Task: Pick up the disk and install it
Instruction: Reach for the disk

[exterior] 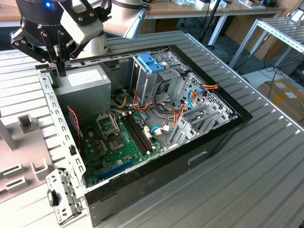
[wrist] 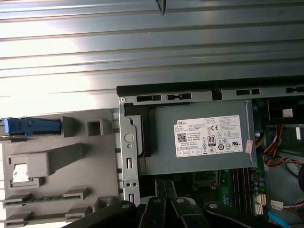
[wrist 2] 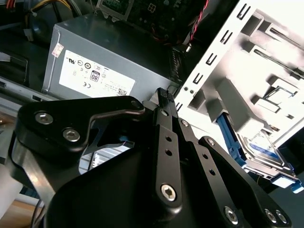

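- Pale grey moulded plastic holder (wrist: 52,159): it lies on the ribbed metal table (exterior: 266,166), outside the computer case at the exterior view's left. Its ramps and pockets look matte and blocky.
- The disk (wrist 2: 260,145), a flat silver-metal drive with blue plastic side rails: it sits in that holder, apart from the arm, not yet picked up. In the first wrist view its blue rail (wrist: 33,126) shows edge-on. Smooth metal faces would likely slip under a light pinch, and the rails look springy rather than stiff.
- Black metal gripper (exterior: 61,71): in the second wrist view (wrist 2: 164,97) its narrow ribbed tips are pressed together with nothing between them. It hangs over the case's edge beside the power supply, not over the disk.
- Perforated bright steel case wall (exterior: 57,114): thin, hard and sharp-edged. A descent from here could strike it, since it lies between gripper and holder.
- Grey boxy sheet-metal power supply (exterior: 88,88) with white sticker: just beside the tips, another collision risk.
- Bare blue plastic bracket (exterior: 151,62): it sits atop the drive cage, and loose orange and red cables (exterior: 190,95) nearby could snag an incoming drive.
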`<state>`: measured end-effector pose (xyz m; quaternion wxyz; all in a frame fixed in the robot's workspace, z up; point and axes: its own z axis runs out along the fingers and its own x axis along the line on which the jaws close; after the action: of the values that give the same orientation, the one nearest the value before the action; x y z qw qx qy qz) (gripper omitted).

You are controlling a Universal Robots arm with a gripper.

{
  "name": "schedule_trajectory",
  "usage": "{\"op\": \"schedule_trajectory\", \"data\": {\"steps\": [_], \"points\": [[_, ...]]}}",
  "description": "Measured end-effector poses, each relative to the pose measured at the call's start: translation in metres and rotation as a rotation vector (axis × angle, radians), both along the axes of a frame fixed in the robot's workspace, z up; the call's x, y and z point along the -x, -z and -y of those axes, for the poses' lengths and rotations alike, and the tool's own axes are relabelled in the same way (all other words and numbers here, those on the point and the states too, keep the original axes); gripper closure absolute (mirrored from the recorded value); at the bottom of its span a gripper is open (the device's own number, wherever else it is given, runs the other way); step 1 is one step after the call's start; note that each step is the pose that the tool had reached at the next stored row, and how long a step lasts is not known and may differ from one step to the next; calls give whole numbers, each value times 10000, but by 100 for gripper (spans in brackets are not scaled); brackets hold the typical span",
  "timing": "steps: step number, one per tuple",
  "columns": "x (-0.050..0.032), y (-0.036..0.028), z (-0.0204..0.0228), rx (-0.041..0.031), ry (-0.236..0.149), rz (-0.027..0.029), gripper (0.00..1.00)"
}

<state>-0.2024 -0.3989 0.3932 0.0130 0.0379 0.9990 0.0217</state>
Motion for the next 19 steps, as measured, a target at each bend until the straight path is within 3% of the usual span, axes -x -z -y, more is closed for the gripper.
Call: {"op": "schedule_trajectory", "data": {"steps": [19], "points": [[134, 0, 0, 0, 0, 1, 89]]}}
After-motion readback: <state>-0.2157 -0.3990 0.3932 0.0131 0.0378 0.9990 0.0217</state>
